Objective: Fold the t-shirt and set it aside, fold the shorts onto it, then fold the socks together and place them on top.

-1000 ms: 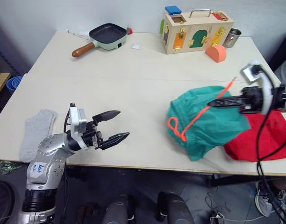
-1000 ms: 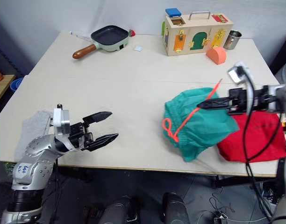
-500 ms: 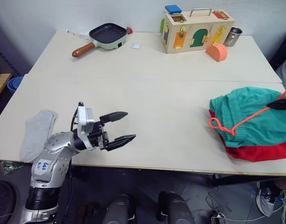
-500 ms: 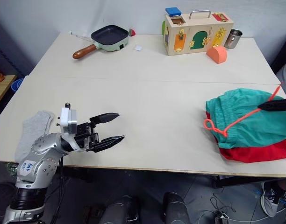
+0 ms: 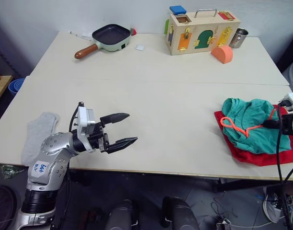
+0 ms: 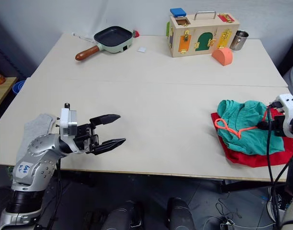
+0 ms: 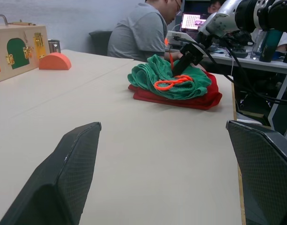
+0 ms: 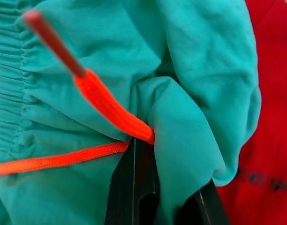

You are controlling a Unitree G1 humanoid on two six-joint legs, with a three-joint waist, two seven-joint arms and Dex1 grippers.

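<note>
Pale beige counter, two joined panels.

Bright red cloth t-shirt: folded, flat at the counter's right near edge.

Teal-green crinkly fabric shorts: bunched in a loose heap on top of the t-shirt, orange drawstring looped across the upper face.

Right tool: at the right side of the heap, its black fingers clamped on a fold of the shorts beside the drawstring.

Left tool: over the bare near-left part of the counter, its fingers spread wide, nothing between them, well apart from the garments.

Light heather-grey knit sock: lying flat at the counter's near-left edge, just beside the left arm.

Far edge: dark square frying pan with a brown wooden handle; wooden latch box with coloured doors and a metal carry handle; orange half-round block; small metal cup.

Seated person in a grey shirt, beyond the counter in the left wrist view.
</note>
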